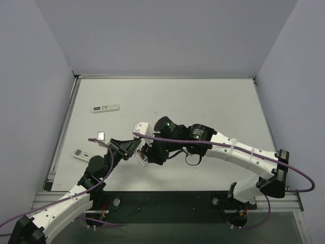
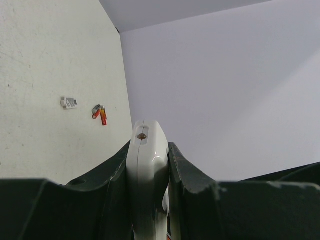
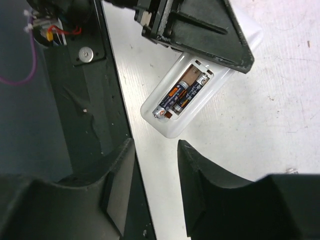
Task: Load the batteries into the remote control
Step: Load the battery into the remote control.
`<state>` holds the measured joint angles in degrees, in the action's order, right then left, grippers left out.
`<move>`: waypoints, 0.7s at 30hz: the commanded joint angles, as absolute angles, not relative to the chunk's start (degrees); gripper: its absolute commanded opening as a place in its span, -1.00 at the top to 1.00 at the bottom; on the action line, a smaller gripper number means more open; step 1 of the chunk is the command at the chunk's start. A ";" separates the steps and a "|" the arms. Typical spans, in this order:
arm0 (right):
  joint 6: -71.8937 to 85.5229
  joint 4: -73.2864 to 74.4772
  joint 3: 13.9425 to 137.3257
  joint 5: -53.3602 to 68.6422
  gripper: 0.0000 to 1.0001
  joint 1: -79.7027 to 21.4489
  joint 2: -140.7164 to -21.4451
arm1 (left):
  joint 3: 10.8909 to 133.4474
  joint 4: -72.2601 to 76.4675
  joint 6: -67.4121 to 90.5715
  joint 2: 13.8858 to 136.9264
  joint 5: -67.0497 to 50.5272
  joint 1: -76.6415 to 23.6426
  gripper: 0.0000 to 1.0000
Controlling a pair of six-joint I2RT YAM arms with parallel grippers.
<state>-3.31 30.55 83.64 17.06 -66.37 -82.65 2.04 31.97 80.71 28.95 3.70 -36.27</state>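
Right wrist view | remote control (image 3: pixel 167 122) clamped in left jaws well above counter, two batteries (image 3: pixel 178 98) seated | right jaws apart, empty | light, slick, rigid shell: hold long sides.

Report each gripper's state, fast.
Left gripper: closed on the remote.
Right gripper: open, holding nothing.
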 commanded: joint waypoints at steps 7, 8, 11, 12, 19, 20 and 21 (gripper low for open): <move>-13.89 23.03 77.35 24.17 0.56 -66.53 -81.21 | -2.55 35.07 81.65 29.97 0.35 -36.21 1.00; -14.06 22.77 77.08 24.26 0.58 -66.45 -81.21 | -2.46 35.07 81.65 29.97 0.26 -36.21 1.00; -14.15 21.71 75.94 24.61 0.59 -66.53 -81.04 | -2.29 35.07 81.65 30.14 0.09 -36.12 1.00; -14.15 21.10 75.76 24.70 0.60 -66.45 -81.04 | -2.29 35.07 81.65 30.06 0.00 -36.21 1.00; -15.03 20.83 75.85 25.05 0.61 -66.53 -82.26 | -1.58 36.38 82.00 31.55 0.00 -36.21 1.00; -15.12 20.83 75.76 24.87 0.62 -66.53 -82.53 | -1.50 36.56 82.00 31.90 0.00 -36.21 1.00; -15.29 20.83 75.85 24.70 0.62 -66.53 -82.79 | -1.32 36.65 82.00 31.99 0.00 -36.21 1.00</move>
